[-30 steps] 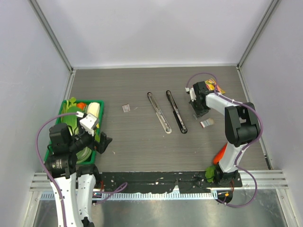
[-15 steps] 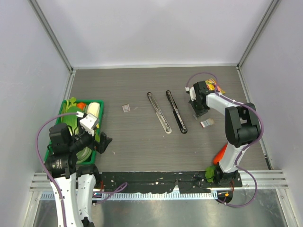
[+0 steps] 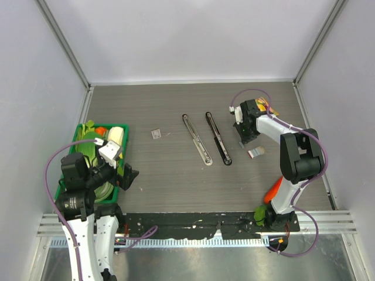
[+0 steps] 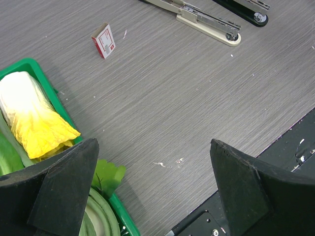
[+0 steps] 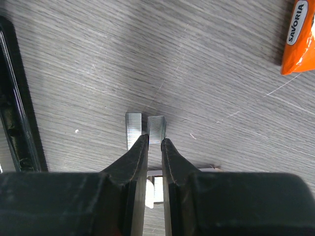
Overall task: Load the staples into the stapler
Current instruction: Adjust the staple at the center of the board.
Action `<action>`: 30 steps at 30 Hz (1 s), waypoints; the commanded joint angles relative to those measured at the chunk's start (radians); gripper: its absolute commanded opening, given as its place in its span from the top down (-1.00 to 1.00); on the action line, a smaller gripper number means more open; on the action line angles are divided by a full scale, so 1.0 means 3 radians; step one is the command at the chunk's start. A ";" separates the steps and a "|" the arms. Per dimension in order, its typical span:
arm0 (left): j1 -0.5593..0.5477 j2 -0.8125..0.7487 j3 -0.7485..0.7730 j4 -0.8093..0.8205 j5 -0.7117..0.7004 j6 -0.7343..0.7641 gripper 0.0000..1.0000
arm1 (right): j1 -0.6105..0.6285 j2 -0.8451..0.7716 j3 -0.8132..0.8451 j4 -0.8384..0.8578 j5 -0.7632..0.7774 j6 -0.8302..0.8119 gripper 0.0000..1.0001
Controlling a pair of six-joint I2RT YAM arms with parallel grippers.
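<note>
The right gripper [image 5: 154,142], narrowed to a slit, pinches a silver staple strip [image 5: 157,127] near the orange packet [image 5: 298,37] lettered SAVORIA, the left gripper [image 4: 153,147] gapes empty, and the red-labelled staples box [image 4: 104,40] lies apart from the cream stapler [image 3: 196,139].

Grey wood-grain surface [image 4: 197,108]. White, red-labelled staples box [image 4: 104,41], upper left; green basket [image 4: 35,66], lower left; cream stapler [image 4: 209,27] and black stapler [image 4: 257,18], top. Orange packet [image 5: 298,39], upper right of the right wrist view.
</note>
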 commanded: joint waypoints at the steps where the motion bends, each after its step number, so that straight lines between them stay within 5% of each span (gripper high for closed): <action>1: 0.0022 -0.0031 0.0015 -0.0006 0.0076 0.0005 -1.00 | -0.0016 -0.0182 0.0034 0.0041 -0.0052 0.0022 0.78; 30: 0.0022 -0.0026 0.0015 -0.0006 0.0071 0.0000 -1.00 | -0.0031 -0.0203 0.0060 -0.0010 -0.0242 0.0011 0.79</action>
